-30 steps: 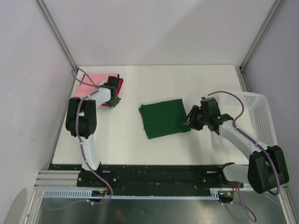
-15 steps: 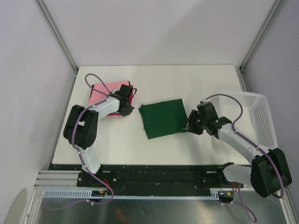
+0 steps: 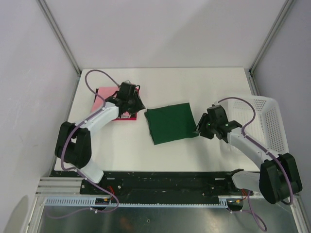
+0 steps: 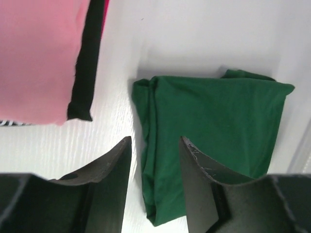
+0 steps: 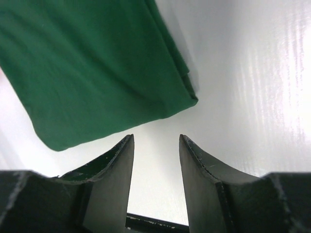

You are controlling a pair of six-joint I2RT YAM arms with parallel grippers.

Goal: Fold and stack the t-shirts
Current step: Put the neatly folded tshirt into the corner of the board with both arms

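The left claw (image 4: pixel 154 145) is parted and empty over the white counter (image 3: pixel 194 87). The folded dark green cloth t-shirt (image 4: pixel 214 141) lies just ahead, with the pink-topped stack of folded shirts (image 4: pixel 39 58) beside it. Only its wrist view shows the stack's black layer (image 4: pixel 87 58). The right claw (image 5: pixel 155 141), also parted and empty, hangs just off the green shirt's corner. Only the overhead view shows the white plastic mesh basket (image 3: pixel 269 121). White print (image 3: pixel 125 116) on the stack's edge is too small to read.

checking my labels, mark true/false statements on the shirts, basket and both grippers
1. The folded dark green cloth t-shirt lies on the white table, apart from the pink-topped stack of folded shirts. True.
2. The green t-shirt sits in the white plastic mesh basket. False: it lies on the table, left of the basket.
3. The right gripper is shut on the green t-shirt. False: its jaws stand open, empty.
4. The left gripper is open, holding nothing. True.
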